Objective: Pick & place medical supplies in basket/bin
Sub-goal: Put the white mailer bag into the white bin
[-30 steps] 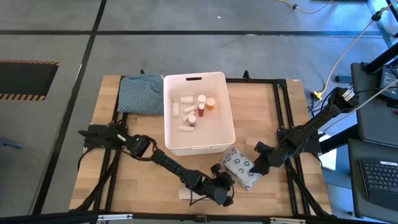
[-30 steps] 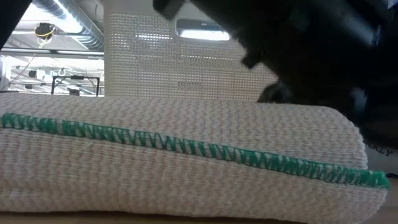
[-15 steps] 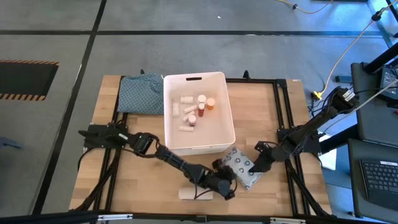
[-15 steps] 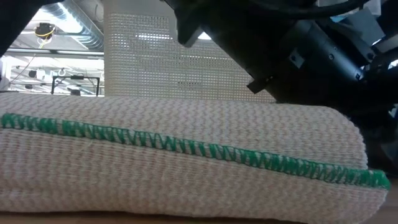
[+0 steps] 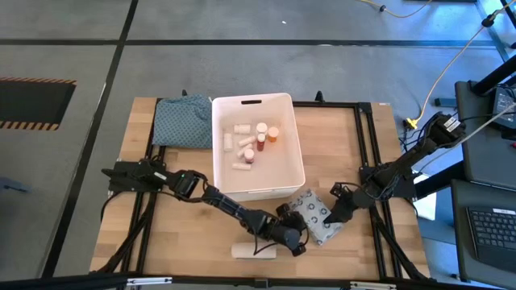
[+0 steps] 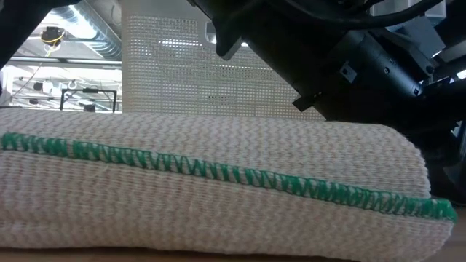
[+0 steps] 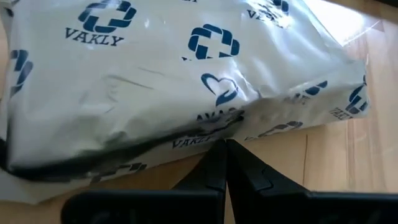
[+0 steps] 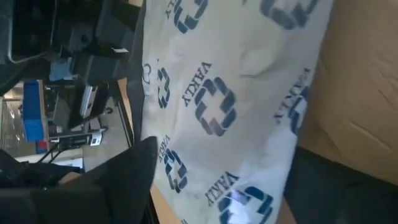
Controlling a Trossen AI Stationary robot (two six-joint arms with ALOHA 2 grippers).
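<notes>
White bin (image 5: pixel 256 190) at tabletop (image 5: pixel 347 153) centre holding small white rolls and orange-capped bottles (image 5: pixel 255 143), patterned packet (image 5: pixel 317 219) just near-right of it, right hand (image 5: pixel 332 214) straddling packet's right edge with fingers apart, left hand (image 5: pixel 295 238) pinched closed touching packet's left edge, beige roll (image 5: pixel 253 250) at near edge, teal cloth (image 5: pixel 183 122) far left

A pale wooden table (image 5: pixel 347 153) with visible grain and a matt finish. On it sits a smooth white plastic tub (image 5: pixel 284 165), slightly glossy. A white packet (image 7: pixel 155 81) of thin, crinkled plastic film catches the light (its blue printed marks look flat and inked). A beige roll (image 6: pixel 211 189) of coarse woven fabric, ribbed, with green stitching along it. A teal-grey cloth (image 5: pixel 182 122), soft and patterned. Both arms look like matt black plastic or metal.
</notes>
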